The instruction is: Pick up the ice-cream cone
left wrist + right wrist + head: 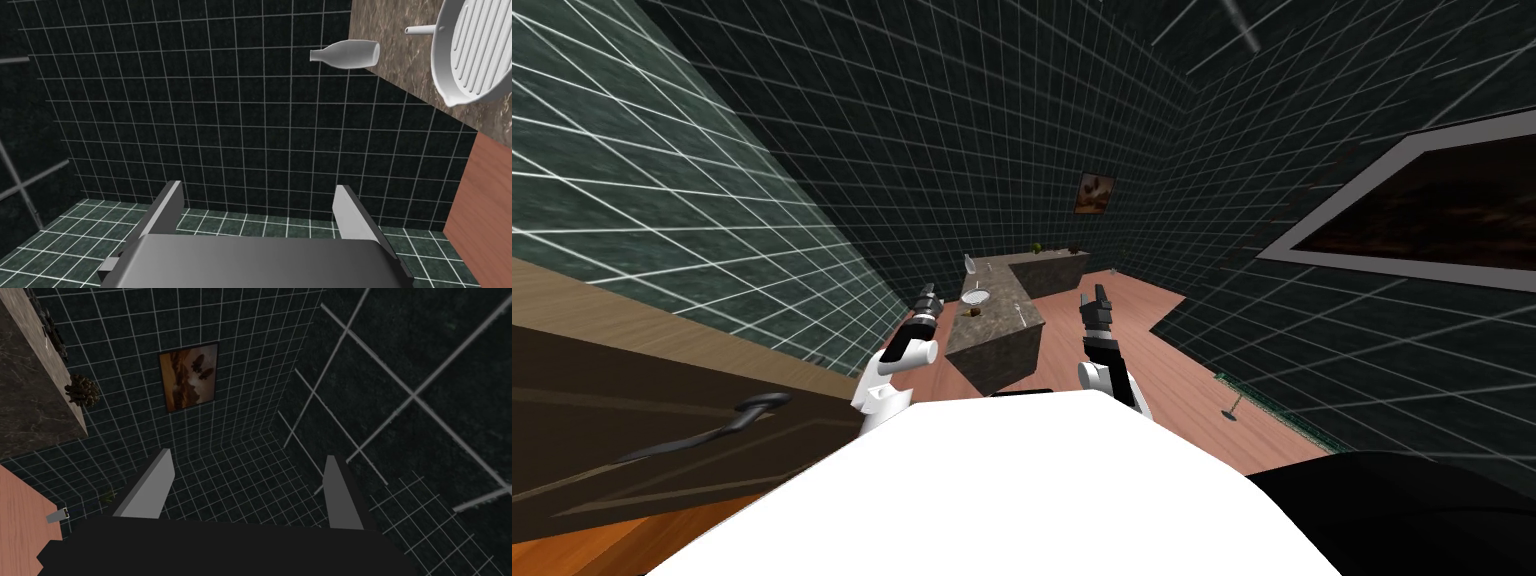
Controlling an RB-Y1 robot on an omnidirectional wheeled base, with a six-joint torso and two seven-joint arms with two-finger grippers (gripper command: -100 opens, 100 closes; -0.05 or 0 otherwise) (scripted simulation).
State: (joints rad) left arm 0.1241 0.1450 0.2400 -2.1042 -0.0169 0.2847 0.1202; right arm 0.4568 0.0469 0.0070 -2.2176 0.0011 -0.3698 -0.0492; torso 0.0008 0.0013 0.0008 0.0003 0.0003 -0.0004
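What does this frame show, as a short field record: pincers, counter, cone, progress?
left pincer: open, empty, near the counter
right pincer: open, empty
on counter: bottle, pan
cone: the small brown item on the far end of the counter; clear in the right wrist view
progress: nothing grasped yet
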